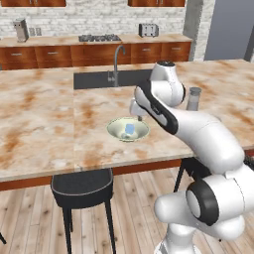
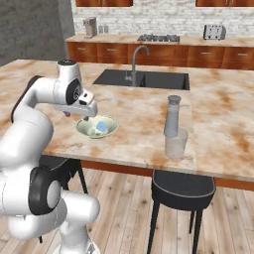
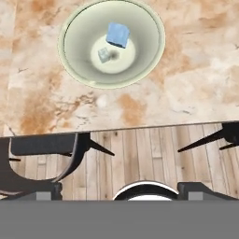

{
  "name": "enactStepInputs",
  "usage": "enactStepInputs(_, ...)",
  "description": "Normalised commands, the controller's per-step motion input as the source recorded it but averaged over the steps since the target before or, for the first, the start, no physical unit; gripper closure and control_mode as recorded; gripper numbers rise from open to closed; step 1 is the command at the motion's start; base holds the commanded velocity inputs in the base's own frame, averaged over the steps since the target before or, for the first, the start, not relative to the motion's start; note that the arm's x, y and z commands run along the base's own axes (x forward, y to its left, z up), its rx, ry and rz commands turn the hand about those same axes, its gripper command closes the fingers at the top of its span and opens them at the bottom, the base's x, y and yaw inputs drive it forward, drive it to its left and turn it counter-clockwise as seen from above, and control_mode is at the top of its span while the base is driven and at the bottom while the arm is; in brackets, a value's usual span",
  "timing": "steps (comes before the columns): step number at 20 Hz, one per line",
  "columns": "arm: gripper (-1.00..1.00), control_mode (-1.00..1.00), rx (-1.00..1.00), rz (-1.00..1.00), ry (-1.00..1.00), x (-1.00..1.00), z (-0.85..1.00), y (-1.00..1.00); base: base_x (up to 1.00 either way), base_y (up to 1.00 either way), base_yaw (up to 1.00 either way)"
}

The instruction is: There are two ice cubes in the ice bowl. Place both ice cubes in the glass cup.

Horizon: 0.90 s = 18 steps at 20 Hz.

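1. The ice bowl (image 1: 128,130) sits on the marble counter (image 1: 44,124) near its front edge, in front of the sink (image 1: 94,79).
2. Both ice cubes lie in the bowl: the bigger blue ice cube (image 3: 117,35) on the inner slope, the smaller pale ice cube (image 3: 104,55) at the bottom, just beside it.
3. The gripper (image 2: 85,118) hangs high on the robot's side of the bowl, not touching it. Its fingers (image 3: 44,192) stand far apart at the bottom corners of the hand view, spread wide and grasping nothing.
4. The glass cup (image 2: 176,142) stands near the counter's front edge, well apart from the bowl, just in front of the tall shaker (image 2: 171,116).
5. 2 dark stools (image 2: 182,191) stand under the counter's edge.
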Motion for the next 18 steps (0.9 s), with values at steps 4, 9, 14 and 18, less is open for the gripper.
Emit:
enactStepInputs(4, -1.0, -1.0, -0.04, 0.0, 0.12, 0.51, -0.42, 0.0, 0.0, 0.0, 0.0)
enactStepInputs(9, -1.0, -1.0, -0.01, 0.0, 0.02, 0.6, -0.25, 0.0, 0.0, 0.0, 0.0)
enactStepInputs(14, -1.0, -1.0, -0.01, -0.03, -0.03, 0.38, -0.36, 0.0, 0.0, 0.0, 0.0)
enactStepInputs(18, -1.0, -1.0, -0.01, 0.0, -0.03, 0.15, -0.48, 0.0, 0.0, 0.0, 0.0)
